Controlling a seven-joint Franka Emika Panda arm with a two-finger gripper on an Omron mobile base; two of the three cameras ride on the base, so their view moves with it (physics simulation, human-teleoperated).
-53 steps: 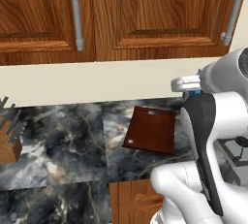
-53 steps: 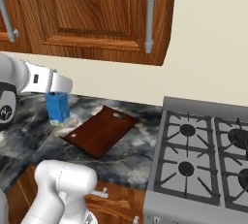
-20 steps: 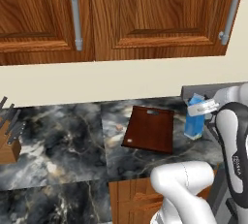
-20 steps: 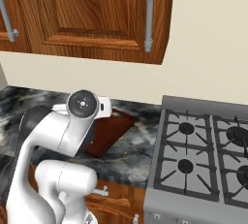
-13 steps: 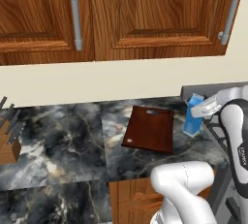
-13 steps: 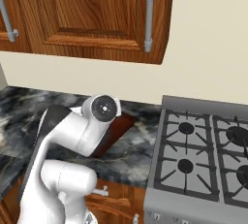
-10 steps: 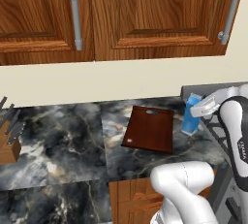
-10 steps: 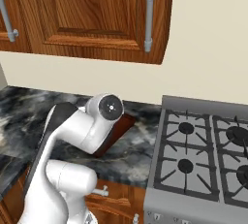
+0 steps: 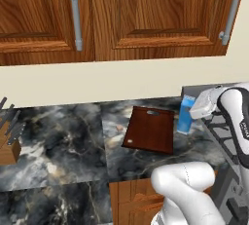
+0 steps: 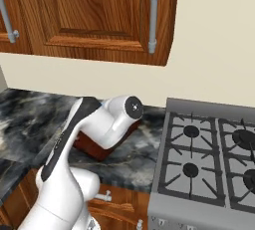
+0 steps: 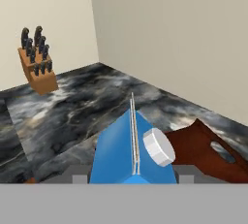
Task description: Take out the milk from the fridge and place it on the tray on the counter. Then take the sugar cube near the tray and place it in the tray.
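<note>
Hand view looks straight down the blue milk carton (image 11: 131,150), its gable ridge and white cap between the gripper (image 11: 130,178) tips, which pinch its sides. From the left base view the milk carton (image 9: 186,114) hangs just right of the wooden tray (image 9: 151,129) on the black marble surface (image 9: 63,141). It looks light and rigid, but thin-walled; holding the flat sides below the gable seems safest against crushing or slipping.

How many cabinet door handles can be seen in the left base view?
2. One handle is on the upper cabinet at the left, above the counter. The other handle is at the right, above the milk. More may be outside this view.
</note>
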